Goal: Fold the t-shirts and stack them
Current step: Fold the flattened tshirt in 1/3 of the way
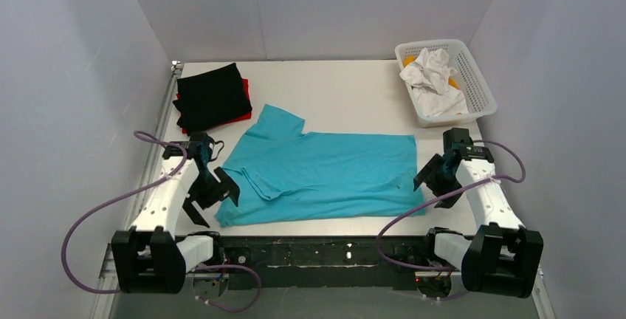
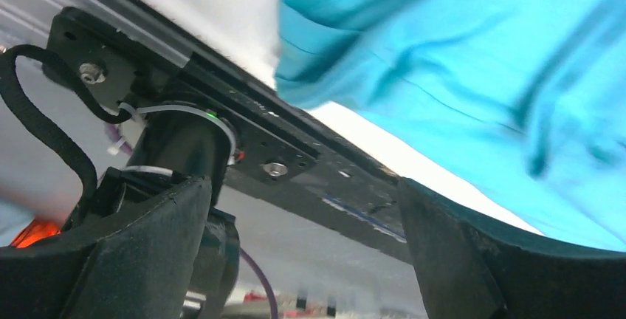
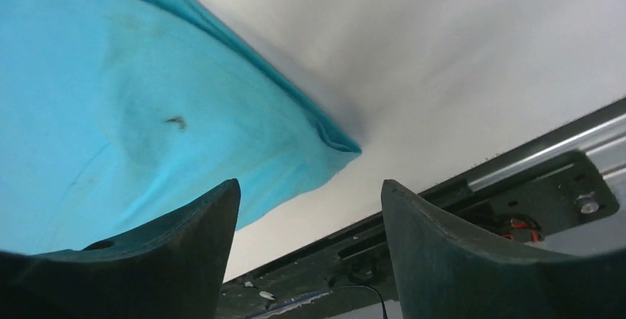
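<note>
The turquoise t-shirt (image 1: 325, 175) lies spread flat on the white table, folded lengthwise, with its collar end to the left. A folded black t-shirt (image 1: 212, 97) rests on a folded red t-shirt (image 1: 242, 116) at the back left. My left gripper (image 1: 212, 199) hovers open at the turquoise shirt's near-left corner and holds nothing. In the left wrist view the gripper (image 2: 303, 208) has bare space between its fingers, with the shirt (image 2: 458, 60) above them. My right gripper (image 1: 432, 179) stands open at the shirt's near-right corner. The right wrist view shows that gripper (image 3: 310, 186) empty beside the cloth (image 3: 111, 97).
A white mesh basket (image 1: 478, 94) at the back right holds a crumpled white cloth (image 1: 432, 79) and something orange. The black metal rail (image 1: 325, 249) runs along the table's near edge. Pale walls close in on both sides and the back.
</note>
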Controlling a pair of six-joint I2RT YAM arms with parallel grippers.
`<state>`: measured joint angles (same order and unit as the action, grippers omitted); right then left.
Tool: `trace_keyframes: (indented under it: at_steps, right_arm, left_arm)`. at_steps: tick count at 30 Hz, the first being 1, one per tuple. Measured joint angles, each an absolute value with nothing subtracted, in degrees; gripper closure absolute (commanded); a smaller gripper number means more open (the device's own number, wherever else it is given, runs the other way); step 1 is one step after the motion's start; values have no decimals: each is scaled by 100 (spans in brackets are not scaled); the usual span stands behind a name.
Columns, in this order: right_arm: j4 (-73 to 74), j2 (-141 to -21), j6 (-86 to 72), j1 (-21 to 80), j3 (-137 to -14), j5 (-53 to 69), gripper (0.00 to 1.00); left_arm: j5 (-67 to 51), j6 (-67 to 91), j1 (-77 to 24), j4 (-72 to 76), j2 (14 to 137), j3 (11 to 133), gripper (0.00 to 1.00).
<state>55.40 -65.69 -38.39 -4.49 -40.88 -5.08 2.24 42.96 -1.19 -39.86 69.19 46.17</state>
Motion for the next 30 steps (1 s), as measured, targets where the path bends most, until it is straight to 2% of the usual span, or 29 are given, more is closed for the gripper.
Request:
trace_keyframes:
  at_steps: [5,7,8,11,14,16,20,25,30]
  right_arm:
    - [5516,-5743,-3430,-318,-4637,-351,19]
    - [5218,-5384,-3120,141,-4713,-80,18]
    - [5028,-5260,-2993,502,-4718,30,19]
    - [4014,-5072,-2211,2502,-4768,248,21]
    - [2626,-5262,-934,4042,-4775,720,23]
    - [1673,-5559,-54,4571,-4716,1131,27]
    - [484,-6735,1494,4963,-4873,2115,30]
    - [296,-8676,3085,5513,-5999,2812,33]
    - [320,-9837,3905,5894,-6753,3153,34]
  left_arm:
    - [-434,4219,-126,-3892,5929,5251,2]
    - [-939,4182,-145,-3607,5859,5304,2]
    - [-1138,4163,-158,-3489,5909,5290,2]
    - [-1483,4150,-180,-3105,6237,5166,2]
    - [-1584,4211,-180,-2709,6427,4823,2]
    - [-1623,4294,-180,-2471,6427,4554,2]
    - [-1658,4493,-178,-1918,6403,3924,2]
    - [-1594,4740,-161,-1490,6488,3371,2]
    - [-1376,4998,-156,-1417,6329,2899,2]
